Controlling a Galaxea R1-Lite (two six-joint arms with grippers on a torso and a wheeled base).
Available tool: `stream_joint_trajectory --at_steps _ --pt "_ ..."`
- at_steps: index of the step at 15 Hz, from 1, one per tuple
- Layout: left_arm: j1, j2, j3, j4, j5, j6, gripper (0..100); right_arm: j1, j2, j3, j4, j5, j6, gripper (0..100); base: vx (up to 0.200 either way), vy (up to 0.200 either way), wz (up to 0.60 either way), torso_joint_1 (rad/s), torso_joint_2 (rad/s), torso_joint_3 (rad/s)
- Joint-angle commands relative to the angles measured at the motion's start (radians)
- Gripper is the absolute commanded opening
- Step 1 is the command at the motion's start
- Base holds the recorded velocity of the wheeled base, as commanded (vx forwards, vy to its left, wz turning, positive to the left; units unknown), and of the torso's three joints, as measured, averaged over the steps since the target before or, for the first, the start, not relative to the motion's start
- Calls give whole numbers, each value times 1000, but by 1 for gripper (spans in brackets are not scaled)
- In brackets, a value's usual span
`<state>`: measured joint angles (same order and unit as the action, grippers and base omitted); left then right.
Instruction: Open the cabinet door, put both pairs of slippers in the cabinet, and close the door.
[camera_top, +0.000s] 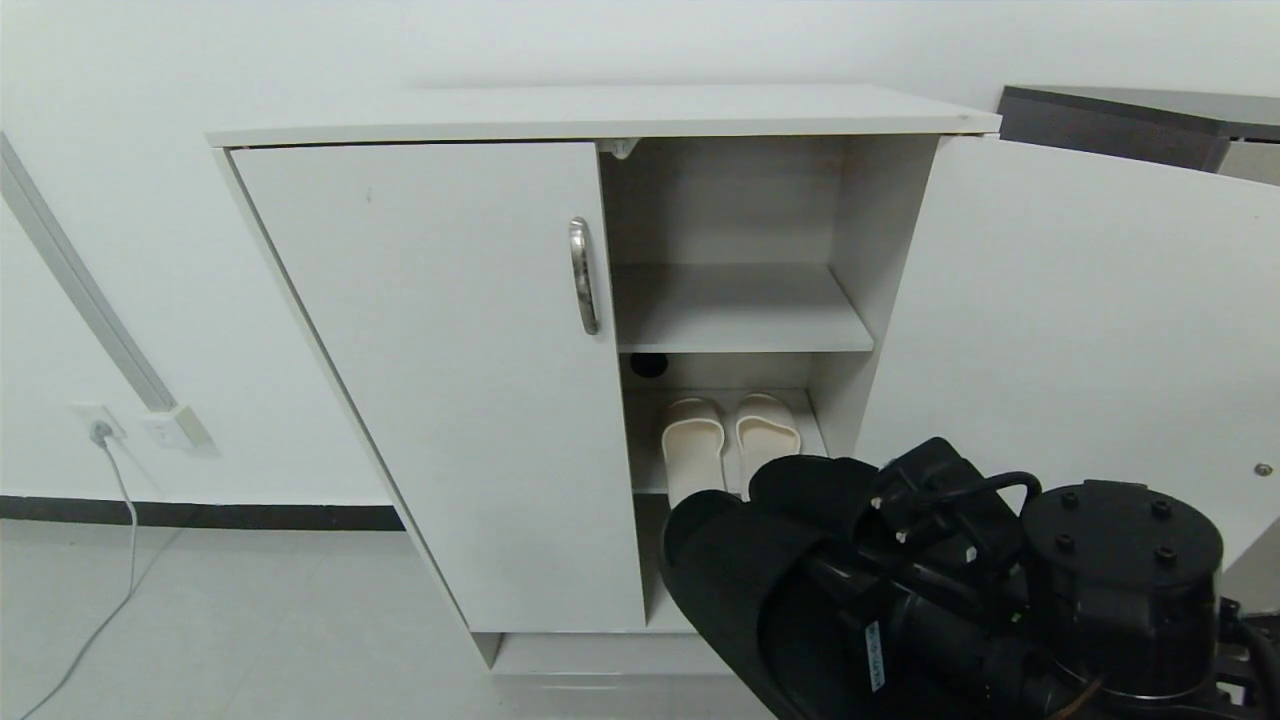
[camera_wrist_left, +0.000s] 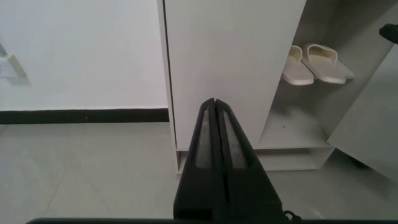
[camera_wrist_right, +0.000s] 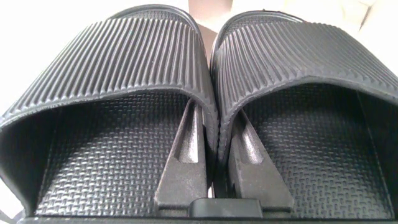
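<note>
Black slippers (camera_wrist_right: 124, 93), side by side, are being held by their adjoining inner walls in the right jaws, which are clamping the pair just before the cabinet (camera_top: 600, 110) opening. The left jaws are hanging shut and empty, low before the closed left door (camera_top: 440, 380). The right door (camera_top: 1080, 330) is standing wide open. Farther in, the cream slippers (camera_top: 730, 440) are lying on the lower shelf (camera_top: 645, 450). Judged progress: door opened, one pair stowed; the black pair's placement and the closing are remaining.
</note>
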<state>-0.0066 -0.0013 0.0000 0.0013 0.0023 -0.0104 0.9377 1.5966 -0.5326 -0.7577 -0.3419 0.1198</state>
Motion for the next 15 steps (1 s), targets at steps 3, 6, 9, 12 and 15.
stream_joint_trajectory --at_steps 3,6,9,12,15 --pt "0 1 0 0 1 0 0 13 31 13 -34 0 0 0 0 0 0 0 0 0" --pt "0 1 0 0 1 0 0 20 28 25 -35 14 -5 0 0 0 -200 -1 1 -1" --pt "-1 1 0 0 1 0 0 26 34 23 -35 15 -5 0 0 0 0 0 0 0" --pt "-1 1 0 0 1 1 0 36 75 17 -88 12 -6 0 0 0 0 0 0 0" --pt "-1 1 0 0 1 0 0 53 137 -32 -120 -16 -5 0 0 0 0 0 0 0"
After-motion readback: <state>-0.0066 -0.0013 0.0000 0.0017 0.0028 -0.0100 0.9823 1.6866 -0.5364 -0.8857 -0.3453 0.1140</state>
